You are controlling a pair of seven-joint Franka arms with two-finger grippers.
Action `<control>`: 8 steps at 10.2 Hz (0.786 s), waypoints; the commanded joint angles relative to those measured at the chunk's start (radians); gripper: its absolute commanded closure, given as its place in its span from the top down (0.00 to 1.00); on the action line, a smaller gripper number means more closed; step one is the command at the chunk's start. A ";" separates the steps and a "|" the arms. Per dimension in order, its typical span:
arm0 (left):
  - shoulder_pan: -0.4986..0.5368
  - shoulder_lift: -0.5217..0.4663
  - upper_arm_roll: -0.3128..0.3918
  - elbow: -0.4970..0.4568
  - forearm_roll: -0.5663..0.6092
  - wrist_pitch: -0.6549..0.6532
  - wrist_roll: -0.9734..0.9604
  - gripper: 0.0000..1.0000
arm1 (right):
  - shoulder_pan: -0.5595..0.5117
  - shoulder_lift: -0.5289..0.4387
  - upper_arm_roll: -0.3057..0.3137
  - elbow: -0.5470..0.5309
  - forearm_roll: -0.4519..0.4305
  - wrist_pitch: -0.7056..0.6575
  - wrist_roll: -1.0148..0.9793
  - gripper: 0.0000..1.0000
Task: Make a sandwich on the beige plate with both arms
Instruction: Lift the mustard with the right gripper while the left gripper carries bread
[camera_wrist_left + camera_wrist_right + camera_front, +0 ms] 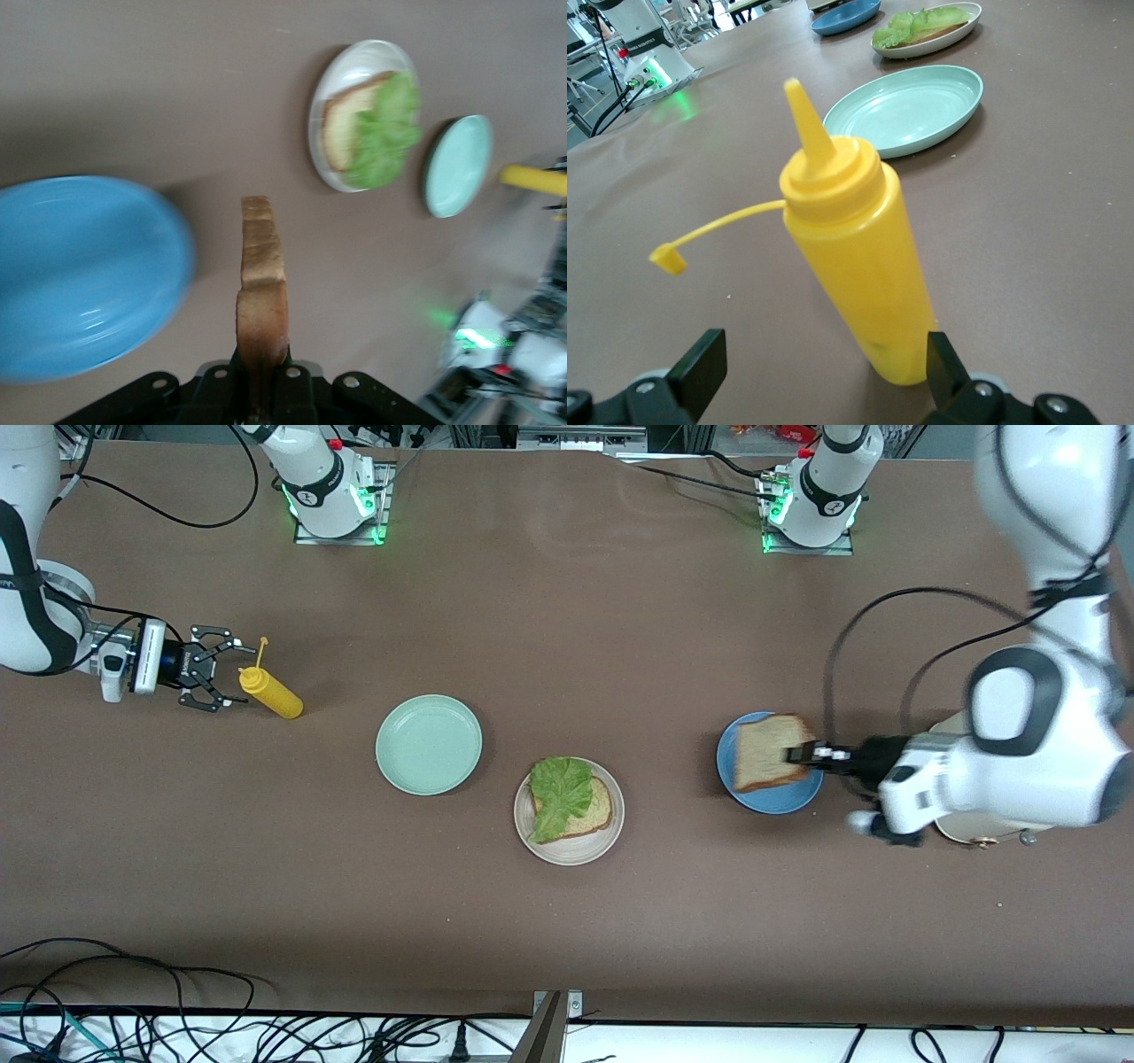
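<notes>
Left claw (pixel 797 753) grips bread slice (pixel 769 753); claw tips hidden.

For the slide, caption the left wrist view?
Left hand holds tan bread slice beside round blue plate.

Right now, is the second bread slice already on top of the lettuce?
No, the lettuce lies uncovered; the left tool holds the bread slice over the blue plate.

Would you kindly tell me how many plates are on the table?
3. The mint-green plate sits toward the right arm's end, the beige plate is in the middle nearest the front camera, and the blue plate lies toward the left arm's end.
</notes>
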 commanded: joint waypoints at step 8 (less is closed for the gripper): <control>-0.108 0.104 0.022 0.047 -0.409 0.101 -0.094 0.00 | 0.121 0.053 0.005 0.002 0.189 0.037 -0.046 0.00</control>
